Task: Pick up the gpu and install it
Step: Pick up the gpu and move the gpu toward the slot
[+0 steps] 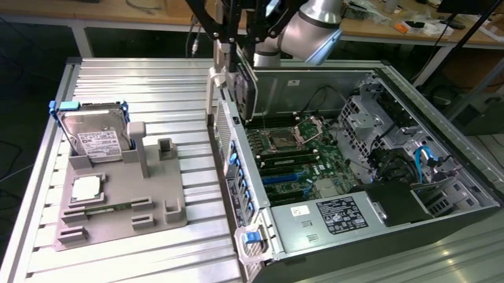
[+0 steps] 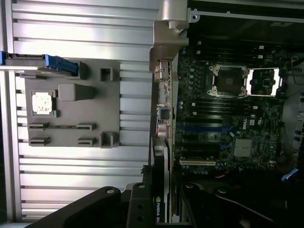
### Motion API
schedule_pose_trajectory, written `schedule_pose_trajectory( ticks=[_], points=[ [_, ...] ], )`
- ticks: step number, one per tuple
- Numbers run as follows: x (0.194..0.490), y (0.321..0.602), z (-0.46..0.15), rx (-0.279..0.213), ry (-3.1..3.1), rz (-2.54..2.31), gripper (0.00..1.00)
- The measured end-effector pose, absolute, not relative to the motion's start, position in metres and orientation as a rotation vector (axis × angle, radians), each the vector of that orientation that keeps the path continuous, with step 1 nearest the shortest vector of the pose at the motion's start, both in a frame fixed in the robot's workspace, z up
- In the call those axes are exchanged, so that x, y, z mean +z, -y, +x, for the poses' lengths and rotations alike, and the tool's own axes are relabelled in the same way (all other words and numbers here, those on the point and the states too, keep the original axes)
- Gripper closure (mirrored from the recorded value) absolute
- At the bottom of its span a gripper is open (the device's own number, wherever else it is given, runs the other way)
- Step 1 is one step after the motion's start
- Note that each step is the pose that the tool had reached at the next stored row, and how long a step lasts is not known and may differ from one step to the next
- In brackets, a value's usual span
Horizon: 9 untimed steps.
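On the exterior view's left, a silver hard drive in a blue frame (image 1: 94, 138) is standing upright in a grey plastic holder tray (image 1: 162, 197), which is lying on the ribbed silver metal worktop (image 1: 141, 76). A square silver processor chip (image 1: 85, 187) is sitting in a pocket of the tray below the drive, and a slim green memory stick (image 1: 106, 207) is lying just beside it in its own slot.

Moving right, the black-linked end effector (image 1: 236, 42) of the arm is pinching the gpu (image 1: 245, 88), a thin flat dark circuit card with a long silver end bracket (image 1: 214, 88). The card is hanging on edge, upright, over the open dark grey computer case (image 1: 307, 88), at the rim nearest the tray. Whether the bracket is touching that rim I cannot tell. In the wrist view the card is showing edge-on, between the tray and the board inside the case.

Further right, the green motherboard (image 1: 291, 159) is lying flat inside the case with its metal processor socket (image 1: 281, 140) flipped open. A silver power supply with a white label (image 1: 334, 215) is sitting at the near end, and a blue cable (image 1: 425, 156) is curling by the drive bays at the far right.
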<state>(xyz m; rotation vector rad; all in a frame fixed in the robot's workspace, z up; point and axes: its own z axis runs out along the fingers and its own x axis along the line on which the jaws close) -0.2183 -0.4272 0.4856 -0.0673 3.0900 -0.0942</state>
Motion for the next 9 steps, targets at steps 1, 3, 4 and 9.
schedule_pose_trajectory(
  ticks=[1, 3, 4, 9],
  points=[
    [0.486, 0.427, -0.214, -0.094, -3.09, -0.067, 0.73],
    [0.485, 0.427, -0.205, -0.094, -3.09, -0.067, 0.73],
    [0.486, 0.427, -0.2, -0.094, -3.09, -0.067, 0.73],
    [0.485, 0.427, -0.172, -0.094, -3.09, -0.067, 0.73]
  ],
)
